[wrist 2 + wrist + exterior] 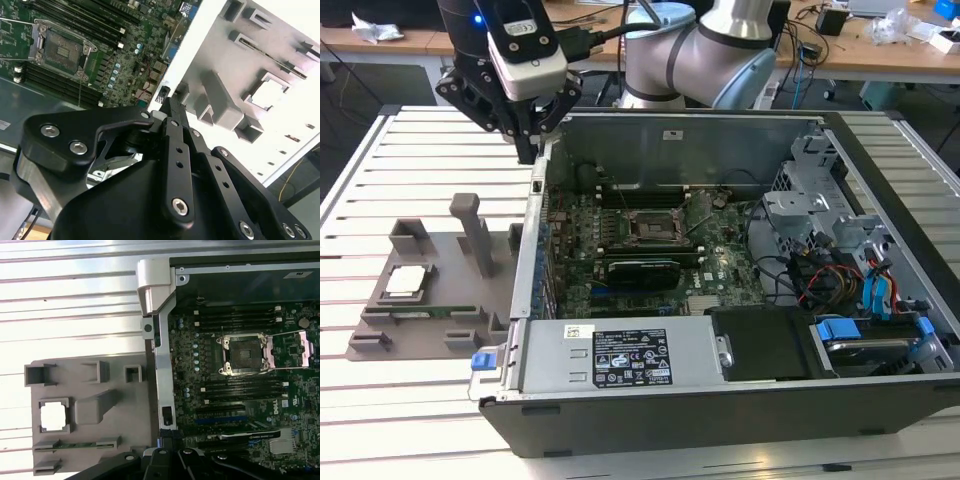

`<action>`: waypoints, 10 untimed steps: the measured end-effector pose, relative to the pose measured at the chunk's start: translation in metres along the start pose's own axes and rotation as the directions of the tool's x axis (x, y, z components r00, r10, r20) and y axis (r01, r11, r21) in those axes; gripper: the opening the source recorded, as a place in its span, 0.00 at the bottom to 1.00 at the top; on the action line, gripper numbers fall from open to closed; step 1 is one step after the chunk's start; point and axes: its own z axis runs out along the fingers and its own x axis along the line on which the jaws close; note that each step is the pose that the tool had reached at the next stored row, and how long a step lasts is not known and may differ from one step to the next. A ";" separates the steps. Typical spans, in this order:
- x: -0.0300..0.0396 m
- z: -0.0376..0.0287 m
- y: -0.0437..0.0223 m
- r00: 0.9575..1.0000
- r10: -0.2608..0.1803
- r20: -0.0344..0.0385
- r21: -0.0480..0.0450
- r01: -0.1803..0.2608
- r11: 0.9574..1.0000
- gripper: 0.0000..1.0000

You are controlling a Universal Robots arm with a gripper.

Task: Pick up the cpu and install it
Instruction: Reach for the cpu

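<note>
One cpu (406,281) sits in the grey tray (445,272); the tool (528,153), pressed together, hangs well apart.

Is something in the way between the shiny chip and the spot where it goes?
Yes. The computer case's side wall stands between the cpu, lying in its grey tray, and the socket on the motherboard. The gripper hangs above that wall.

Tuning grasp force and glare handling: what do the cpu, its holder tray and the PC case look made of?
The cpu: silver-grey metal top, reflecting bright in the first wrist view. Its holder tray: uniform matte grey, likely plastic. The PC case: thin folded grey walls, apparently sheet metal.
</note>
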 end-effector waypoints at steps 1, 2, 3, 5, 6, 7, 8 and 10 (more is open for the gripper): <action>0.0010 0.0000 -0.0001 1.000 0.000 0.000 0.000 0.000 1.000 0.11; 0.0021 -0.0001 -0.0002 1.000 0.000 0.000 0.000 0.000 1.000 0.11; 0.0030 -0.0001 -0.0002 1.000 0.000 0.000 0.000 0.000 1.000 0.11; 0.0052 -0.0001 -0.0004 1.000 0.000 0.000 0.000 0.000 1.000 0.11; 0.0062 -0.0002 -0.0004 1.000 0.000 0.000 0.000 0.000 1.000 0.11; 0.0072 -0.0002 -0.0005 1.000 0.000 0.000 0.000 0.000 1.000 0.11; 0.0083 -0.0002 -0.0006 1.000 0.000 0.000 0.000 0.000 1.000 0.11; 0.0113 -0.0003 -0.0008 1.000 0.000 0.000 0.000 0.000 1.000 0.11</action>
